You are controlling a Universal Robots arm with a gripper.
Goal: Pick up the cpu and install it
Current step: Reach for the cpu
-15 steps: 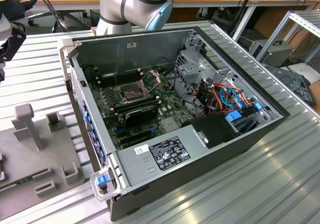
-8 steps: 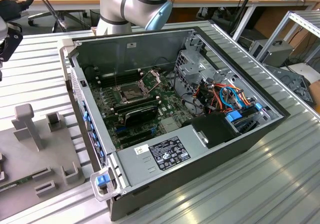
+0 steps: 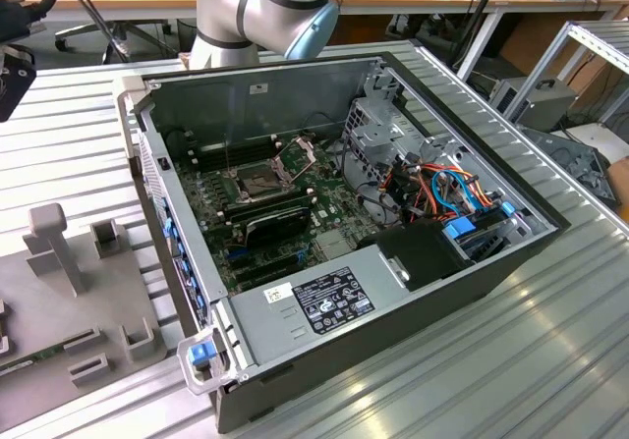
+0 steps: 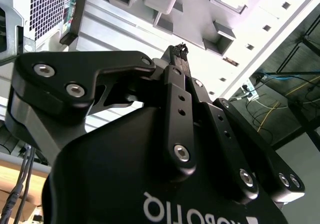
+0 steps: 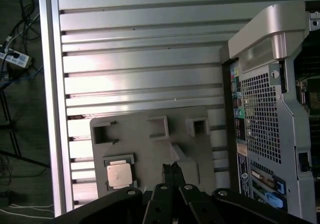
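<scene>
The cpu, a small pale square chip, lies flat in a recess of the grey fixture plate in the first wrist view. My gripper hangs above that plate, off to one side of the cpu and well clear of it. Its two black fingers are pressed together with nothing between them. In the exterior view the green motherboard lies inside the open computer case. Its dark socket has the metal frame lifted open.
The case's perforated rear wall stands beside the fixture plate. Upright grey blocks rise from the plate. Ribbed aluminium table slats surround both. Cables and a power strip lie beyond the table's edge. The arm's base stands behind the case.
</scene>
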